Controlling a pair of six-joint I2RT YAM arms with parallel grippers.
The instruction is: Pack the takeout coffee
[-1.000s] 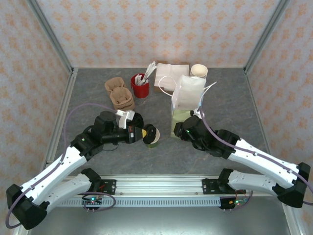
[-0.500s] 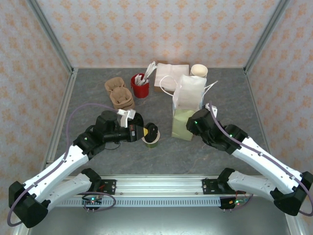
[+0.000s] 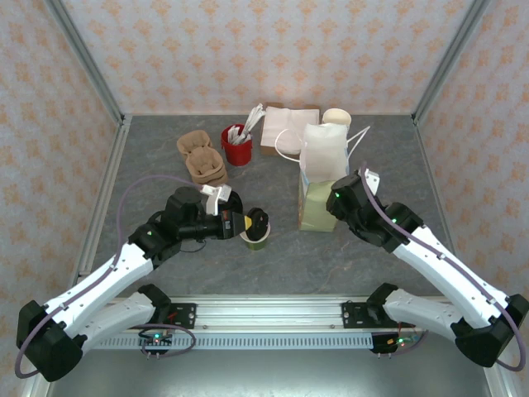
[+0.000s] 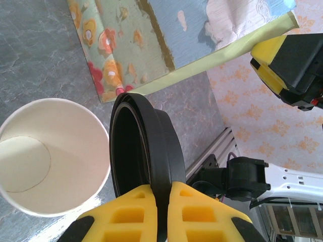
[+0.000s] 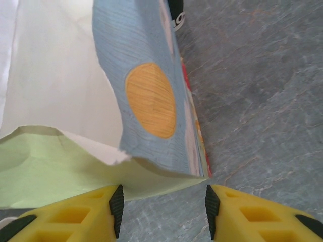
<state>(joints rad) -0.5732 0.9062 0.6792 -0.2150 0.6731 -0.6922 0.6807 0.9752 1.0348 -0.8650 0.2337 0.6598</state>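
- Step in hand: we judge this as lidding the coffee, with bagging not yet started.
- Left gripper [image 4: 160, 189]: jaws clamped on the rim of the black lid [image 4: 146, 146]. The lid stands on edge, not flat.
- Green cup [image 3: 258, 238] stands upright on the bench [image 3: 397, 157], just beside and partly under the held lid. Its mouth is uncovered, and the left wrist view shows a white interior down to the base.
- Paper bag [image 3: 322, 169] stands upright to the right of the cup, near but apart.
- Right gripper [image 5: 162, 197]: jaws part open at the bag's upper edge. A bag corner sits in the gap and nothing is pinched.
- Next move, as we read it: rotate the lid flat, centre it over the cup rim, and press it down evenly until it seats.
- After that: regrip the lidded cup and lower it into the bag. That needs the bag mouth held open, and we cannot tell from these views how open it is.
- Risk: an off-centre press tips the light cup.
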